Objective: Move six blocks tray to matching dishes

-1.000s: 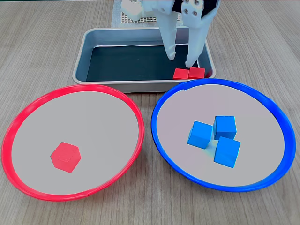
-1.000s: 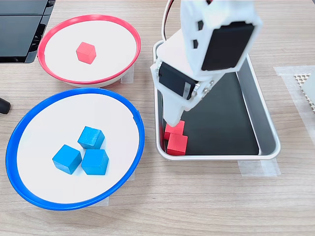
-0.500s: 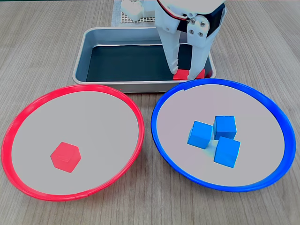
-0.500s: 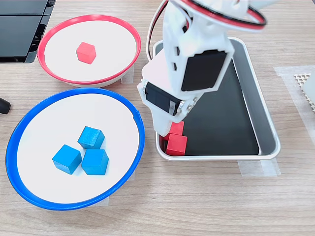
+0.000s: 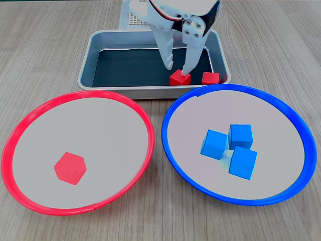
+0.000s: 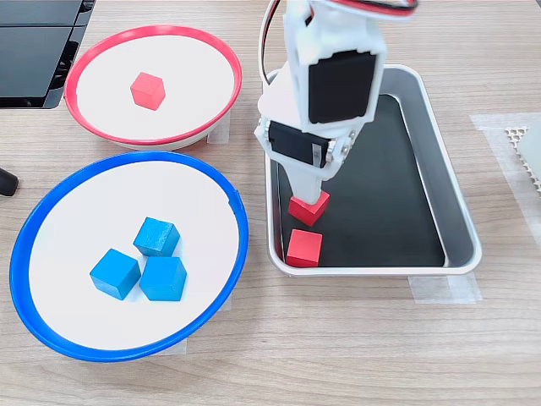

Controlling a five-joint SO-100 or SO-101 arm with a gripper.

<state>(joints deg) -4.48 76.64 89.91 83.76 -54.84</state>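
My white gripper (image 5: 179, 69) (image 6: 306, 196) reaches down into the grey tray (image 5: 88, 55) (image 6: 456, 211), part open just over a red block (image 5: 179, 78) (image 6: 308, 208) that sits turned on the tray's floor. A second red block (image 5: 210, 78) (image 6: 303, 248) lies on the tray's black floor, near the corner beside the blue dish. The red-rimmed dish (image 5: 30, 116) (image 6: 84, 59) holds one red block (image 5: 70, 167) (image 6: 147, 90). Three blue blocks (image 5: 240, 135) (image 6: 157, 237) cluster in the blue-rimmed dish (image 5: 173, 108) (image 6: 34, 220).
The two dishes stand close together along one long side of the tray on a wooden table. A dark device (image 6: 38, 42) sits beyond the red dish. A white perforated mat (image 6: 526, 144) (image 5: 131, 18) lies on the tray's far side, where the arm stands.
The gripper came down over the two red blocks in the tray's corner, and has nudged one away from the other towards the middle of the tray.
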